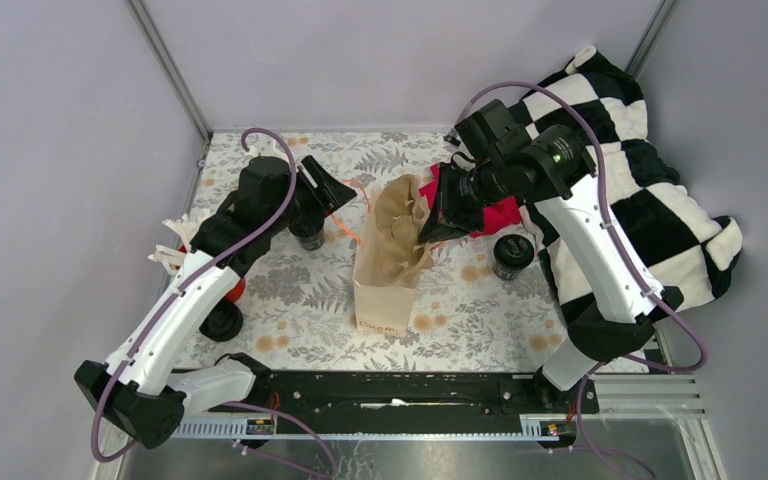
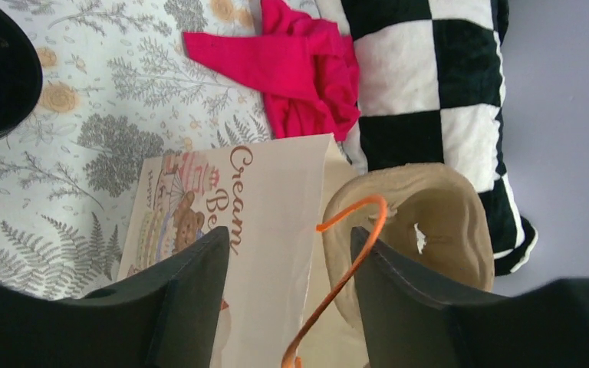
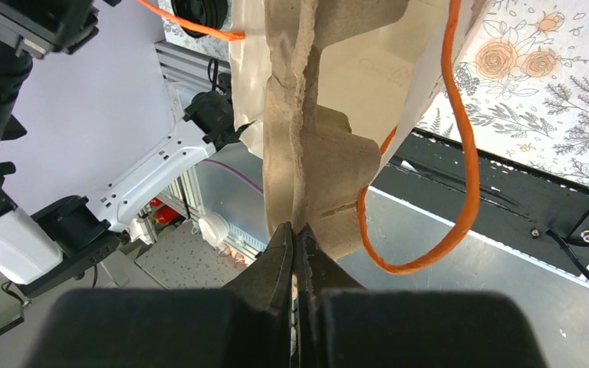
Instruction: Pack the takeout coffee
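Cardboard filled the right jaws: they were clamped tight on the edge of the brown cup tray (image 3: 307, 153), which stood edgewise in the mouth of the paper bag (image 1: 385, 280) ahead of them. The left jaws were spread wide and gripped nothing, with the bag's orange cord handle (image 2: 343, 264) looping through the gap between them. The takeout coffee (image 1: 513, 255) stood upright on the desk (image 1: 300, 310), outside the bag, near the right jaws on their outer side but apart from them. Another black cup (image 1: 308, 235) sat just beneath the left jaws.
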`<state>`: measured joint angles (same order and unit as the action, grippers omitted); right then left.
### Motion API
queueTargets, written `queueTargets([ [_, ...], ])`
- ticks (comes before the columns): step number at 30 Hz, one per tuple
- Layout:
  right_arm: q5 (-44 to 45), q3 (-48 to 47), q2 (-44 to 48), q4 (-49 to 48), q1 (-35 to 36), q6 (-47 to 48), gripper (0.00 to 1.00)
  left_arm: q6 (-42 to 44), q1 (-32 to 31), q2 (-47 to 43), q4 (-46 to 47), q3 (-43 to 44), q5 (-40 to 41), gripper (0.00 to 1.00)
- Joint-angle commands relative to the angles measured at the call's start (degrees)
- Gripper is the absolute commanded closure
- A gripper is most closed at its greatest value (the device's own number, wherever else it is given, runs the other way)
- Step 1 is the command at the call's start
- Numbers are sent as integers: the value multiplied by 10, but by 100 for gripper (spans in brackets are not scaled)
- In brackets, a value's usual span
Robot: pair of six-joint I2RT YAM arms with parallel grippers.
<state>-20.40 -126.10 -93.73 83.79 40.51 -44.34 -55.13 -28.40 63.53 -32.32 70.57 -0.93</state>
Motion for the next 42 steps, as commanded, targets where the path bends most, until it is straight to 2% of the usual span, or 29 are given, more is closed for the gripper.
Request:
queueTargets([
  [1,23,-14,-6,8,5,-1,100,61,2,-4,-9,28,-40,43],
  [6,31,-22,-24,8,8,-12,100,50,2,3,7,18,-81,71],
  [8,33,-24,-31,9,9,-16,100,46,2,6,10,14,-94,86],
  [12,46,-32,-43,9,10,-32,100,25,7,4,49,-7,-135,99],
  [17,68,-37,-57,9,15,-45,100,-23,13,-6,128,-48,-185,100],
  [28,153,-40,-73,4,55,-41,100,-43,28,-23,126,-69,-188,100],
  [37,188,104,-22,-140,68,-36,100,-50,39,-49,124,-98,-186,100],
  [42,169,189,11,-215,68,-38,100,-53,44,-60,128,-112,-189,100],
])
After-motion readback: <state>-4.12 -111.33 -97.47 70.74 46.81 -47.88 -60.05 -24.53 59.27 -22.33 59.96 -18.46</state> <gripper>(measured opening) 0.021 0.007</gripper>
